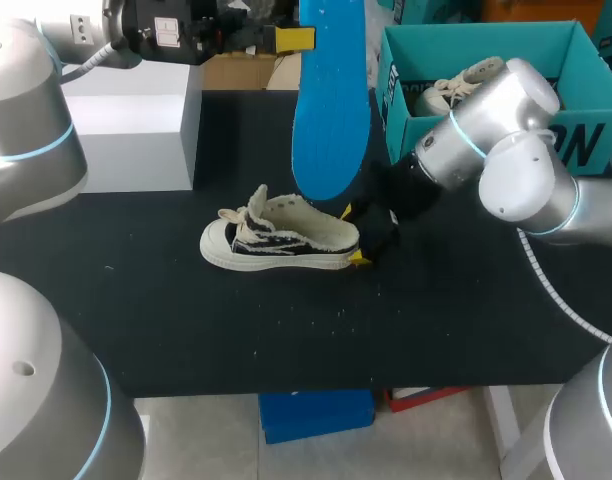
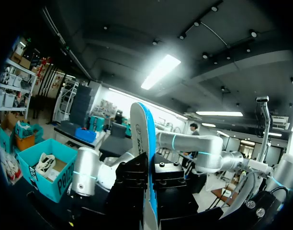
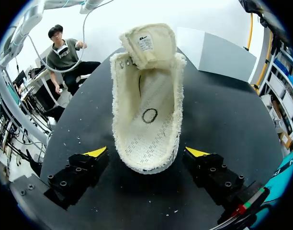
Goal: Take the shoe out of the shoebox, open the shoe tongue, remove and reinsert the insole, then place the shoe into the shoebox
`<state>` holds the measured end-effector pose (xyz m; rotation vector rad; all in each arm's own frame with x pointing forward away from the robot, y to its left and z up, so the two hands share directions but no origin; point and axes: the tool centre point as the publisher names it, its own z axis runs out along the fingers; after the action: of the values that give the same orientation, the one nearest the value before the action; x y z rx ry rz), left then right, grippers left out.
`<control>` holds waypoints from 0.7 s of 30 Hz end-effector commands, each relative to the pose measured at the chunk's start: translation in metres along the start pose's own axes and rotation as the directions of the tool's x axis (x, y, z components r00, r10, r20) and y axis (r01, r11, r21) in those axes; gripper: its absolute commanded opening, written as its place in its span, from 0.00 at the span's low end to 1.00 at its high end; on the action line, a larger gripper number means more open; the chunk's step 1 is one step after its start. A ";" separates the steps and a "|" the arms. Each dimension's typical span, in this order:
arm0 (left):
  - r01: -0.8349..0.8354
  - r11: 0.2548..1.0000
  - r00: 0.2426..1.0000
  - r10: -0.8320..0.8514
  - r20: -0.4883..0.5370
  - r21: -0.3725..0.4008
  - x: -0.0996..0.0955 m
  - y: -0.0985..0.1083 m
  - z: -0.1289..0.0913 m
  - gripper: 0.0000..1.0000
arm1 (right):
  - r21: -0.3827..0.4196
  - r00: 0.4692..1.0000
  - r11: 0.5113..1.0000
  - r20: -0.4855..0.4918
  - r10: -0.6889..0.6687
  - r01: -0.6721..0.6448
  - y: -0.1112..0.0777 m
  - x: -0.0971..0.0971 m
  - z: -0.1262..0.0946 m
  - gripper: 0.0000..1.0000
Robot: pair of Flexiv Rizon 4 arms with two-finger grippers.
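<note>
With the left gripper [image 1: 298, 38] clamped on the blue insole [image 1: 331, 110] hanging upright above the table's [image 1: 436, 330] middle, I would lower its rounded end into the open sneaker [image 1: 281, 240] lying just below, first closing the right gripper [image 1: 354, 236], spread wide astride the heel, to steady it.

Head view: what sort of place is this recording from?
Probably a robotics lab bench set up for shoe-handling trials: a black table with a sneaker lying on it, a teal shoebox at its far right, and the left gripper holding up a blue insole.
</note>
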<state>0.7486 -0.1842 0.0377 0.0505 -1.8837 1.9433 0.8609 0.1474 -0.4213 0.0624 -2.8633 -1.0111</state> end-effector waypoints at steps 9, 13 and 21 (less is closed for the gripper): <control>0.000 1.000 1.000 0.000 0.005 0.000 0.000 0.001 0.001 0.00 | 0.345 0.994 0.934 0.088 0.063 -0.090 0.009 0.005 -0.014 1.00; 0.000 1.000 1.000 0.000 0.005 0.000 0.000 0.001 0.001 0.00 | 0.381 0.995 0.921 0.083 0.054 -0.082 0.012 0.006 -0.016 1.00; 0.000 1.000 1.000 0.000 0.005 0.000 0.000 0.001 0.001 0.00 | 0.433 0.997 0.899 0.070 0.042 -0.068 0.017 0.003 -0.019 1.00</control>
<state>0.7485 -0.1842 0.0375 0.0511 -1.8841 1.9432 0.8571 0.1449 -0.3981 -0.0224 -3.0578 -0.4886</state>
